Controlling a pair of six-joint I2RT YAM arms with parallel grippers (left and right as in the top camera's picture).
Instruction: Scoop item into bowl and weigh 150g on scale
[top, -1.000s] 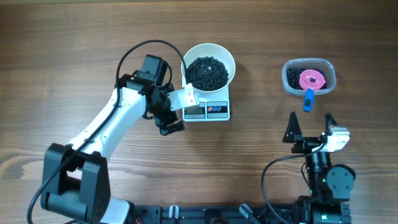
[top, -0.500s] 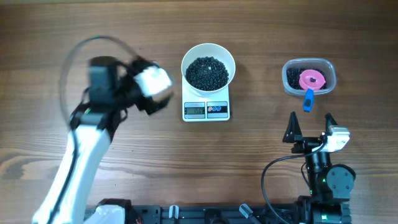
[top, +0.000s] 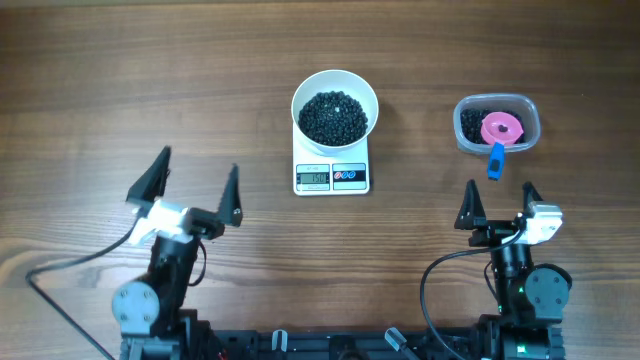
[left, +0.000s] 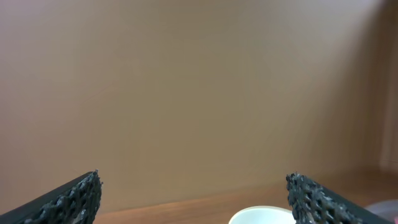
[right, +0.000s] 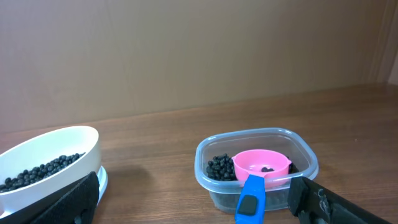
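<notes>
Left gripper (top: 198, 161) spread wide and empty, raised well above the bench (top: 100, 80); right gripper (top: 499, 188) same. The item (top: 335, 117) heaps in the bowl (top: 298, 108) on the scale (top: 332, 177). I judge scooping done; next I'd check the readout, too small overhead. Right wrist shows the scoop (right: 261, 165) in the tub (right: 249, 133); left wrist only a bowl rim.

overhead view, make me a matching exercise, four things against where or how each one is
Things:
1. bowl
2. pink scoop
3. scale
4. left pincer

Places or states:
a. inside the clear tub
b. under the bowl
c. on the scale, holding black pellets
d. open and empty, lower left of the view

Pairs: 1-c, 2-a, 3-b, 4-d
</notes>
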